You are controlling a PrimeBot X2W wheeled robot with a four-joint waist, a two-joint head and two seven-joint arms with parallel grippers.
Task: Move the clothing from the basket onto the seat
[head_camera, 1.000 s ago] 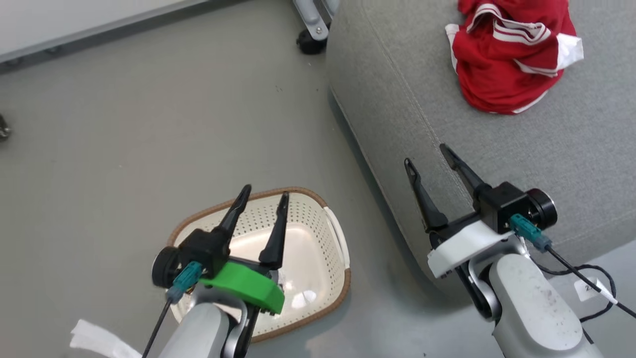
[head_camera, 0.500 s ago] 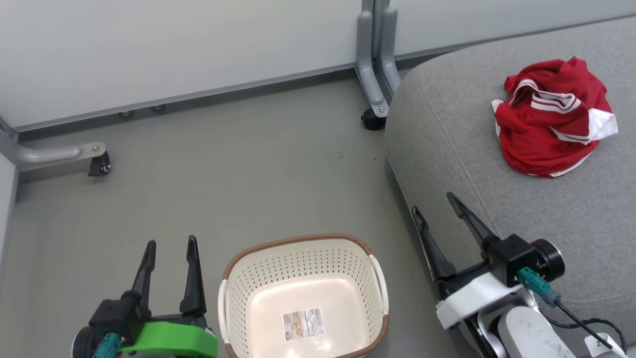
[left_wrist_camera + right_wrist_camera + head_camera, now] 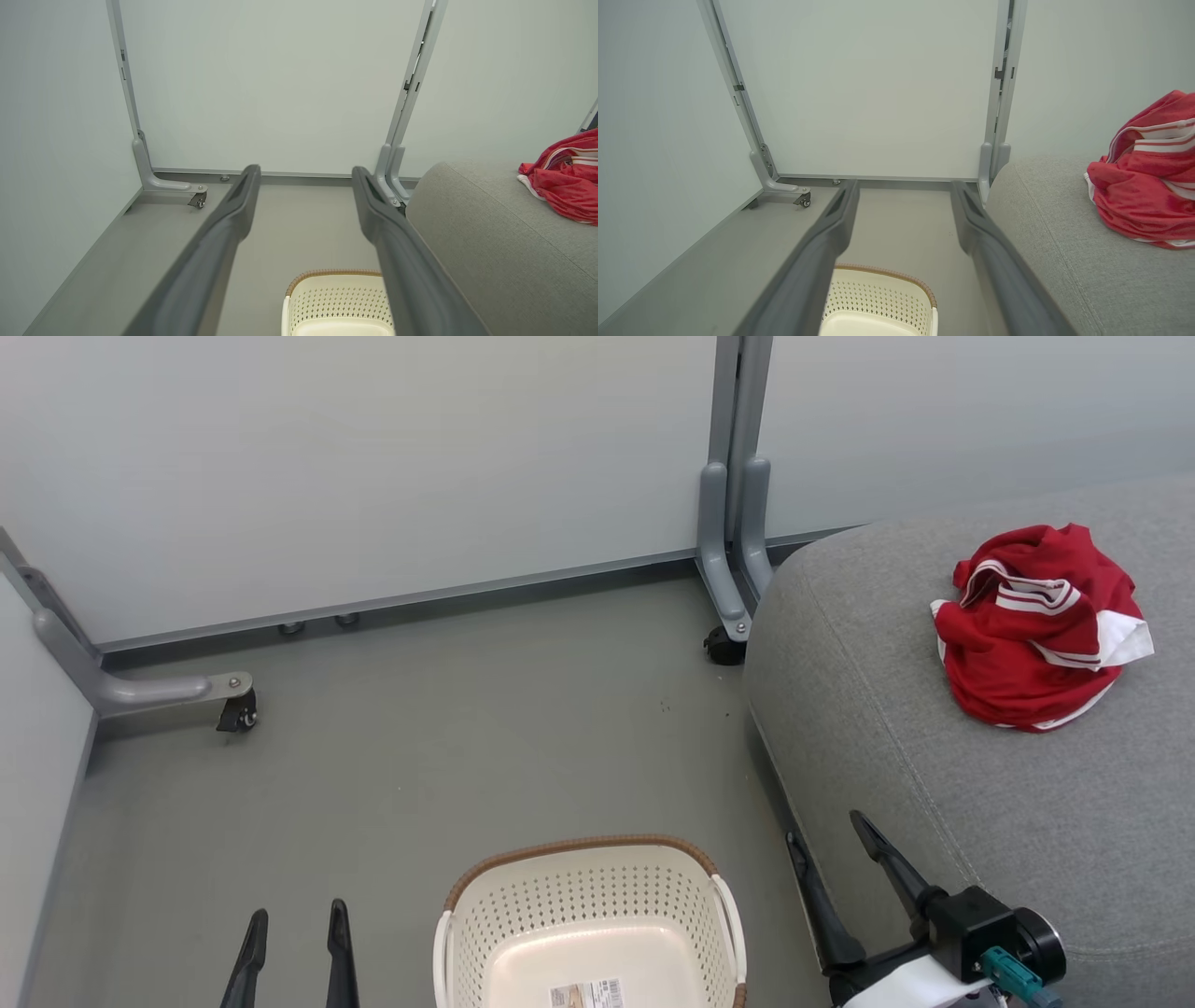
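The red clothing (image 3: 1036, 625) with white stripes lies crumpled in a heap on the grey seat (image 3: 980, 803), at the right. It also shows at the right edge of the left wrist view as red clothing (image 3: 567, 184), and in the right wrist view as red clothing (image 3: 1148, 186). The cream basket (image 3: 588, 924) stands on the floor at the bottom centre, with nothing in it but a label. My left gripper (image 3: 294, 919) is open at the lower left, beside the basket. My right gripper (image 3: 826, 831) is open over the seat's front edge, with nothing between its fingers.
Pale partition panels (image 3: 373, 457) close off the back and left. Their grey feet end in castors (image 3: 238, 714), with another castor (image 3: 724, 644) by the seat's corner. Grey floor (image 3: 420, 775) spreads between the panels and the basket.
The head camera has tilted up, so everything slides down the picture. Both arms have dropped lower in view, and the left gripper has come out from over the basket to its left.
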